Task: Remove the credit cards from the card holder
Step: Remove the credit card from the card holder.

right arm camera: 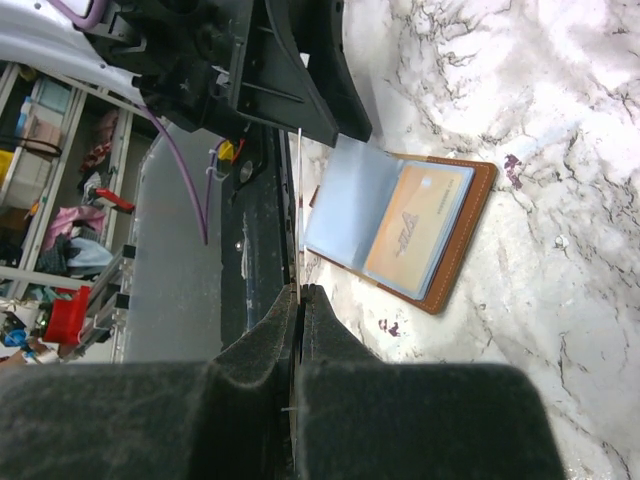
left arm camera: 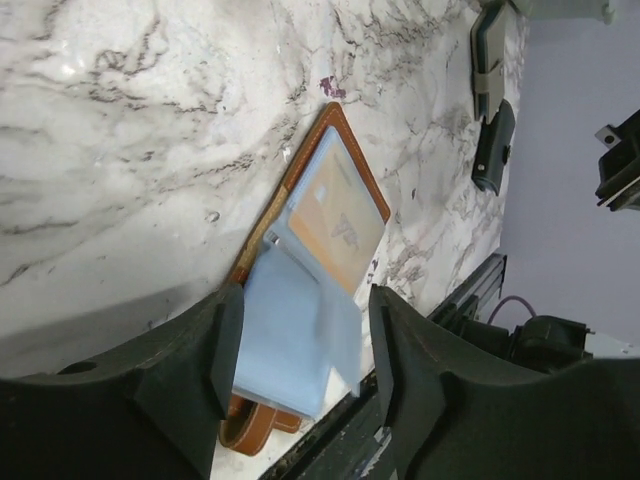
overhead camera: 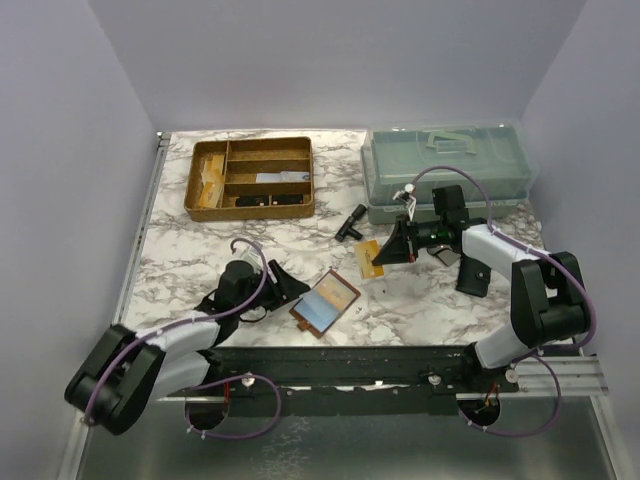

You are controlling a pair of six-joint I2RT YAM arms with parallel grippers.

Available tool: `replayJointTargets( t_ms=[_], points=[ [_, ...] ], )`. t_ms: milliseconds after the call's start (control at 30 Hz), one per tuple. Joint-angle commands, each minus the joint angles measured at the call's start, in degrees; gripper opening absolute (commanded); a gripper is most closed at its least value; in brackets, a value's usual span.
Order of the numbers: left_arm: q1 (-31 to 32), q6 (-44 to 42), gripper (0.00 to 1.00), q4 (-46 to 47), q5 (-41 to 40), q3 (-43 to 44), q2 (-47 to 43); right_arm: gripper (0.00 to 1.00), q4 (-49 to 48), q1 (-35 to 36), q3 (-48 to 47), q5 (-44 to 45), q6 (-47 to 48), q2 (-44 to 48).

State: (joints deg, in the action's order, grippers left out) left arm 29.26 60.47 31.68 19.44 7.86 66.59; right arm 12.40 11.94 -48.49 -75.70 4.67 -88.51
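The card holder lies open on the marble near the front rail, reddish-brown with light blue inner pockets. A tan credit card shows inside one pocket. My left gripper is open, its fingers straddling a raised light blue leaf of the card holder with a gap on each side. My right gripper hovers right of the card holder. It is shut on a thin tan credit card, seen edge-on between its jaws in the right wrist view.
A gold-brown divided tray sits at the back left and a pale green lidded box at the back right. A small black piece and a black pouch lie near the right arm. The black front rail runs just below the card holder.
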Motion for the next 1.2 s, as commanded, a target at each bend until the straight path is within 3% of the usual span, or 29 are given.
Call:
replayJointTargets(
  t_ms=[0, 133, 300, 400, 600, 767, 1033, 1167],
  points=[
    [0.11, -4.82, 0.66, -21.24, -6.51, 2.39, -12.25, 0.0, 1.86, 0.1, -1.82, 1.07, 2.01, -0.54],
    [0.06, -6.97, 0.98, -31.35, -12.52, 3.81, -27.03, 0.0, 2.42, 0.47, -1.85, 1.77, 2.92, -0.33],
    [-0.33, -5.27, 0.99, -32.72, -14.63, 1.98, -42.26, 0.0, 3.81, 1.19, -2.4, 2.48, 4.8, -0.05],
    [-0.38, -3.82, 0.99, -22.06, -8.6, -0.67, -45.18, 0.0, 3.9, 1.3, -2.37, 2.59, 5.34, 0.67],
    [-0.2, -0.9, 0.96, 2.59, 4.1, 0.04, -28.64, 0.0, 4.67, 1.43, -2.69, 0.85, 6.25, 0.25],
    [3.53, -3.64, 0.96, 15.85, 6.29, 5.41, -13.17, 0.0, 5.97, 1.76, -3.18, -1.26, 7.65, -0.29],
    [14.03, -10.31, 0.89, 20.7, -0.95, 16.51, 6.25, 0.0, 9.64, 1.72, -4.71, -2.61, 11.26, -1.88],
    [15.16, -10.35, 0.75, 23.13, -2.36, 18.58, 11.85, 0.0, 10.48, 1.77, -5.03, -3.36, 11.98, -2.28]
  ],
)
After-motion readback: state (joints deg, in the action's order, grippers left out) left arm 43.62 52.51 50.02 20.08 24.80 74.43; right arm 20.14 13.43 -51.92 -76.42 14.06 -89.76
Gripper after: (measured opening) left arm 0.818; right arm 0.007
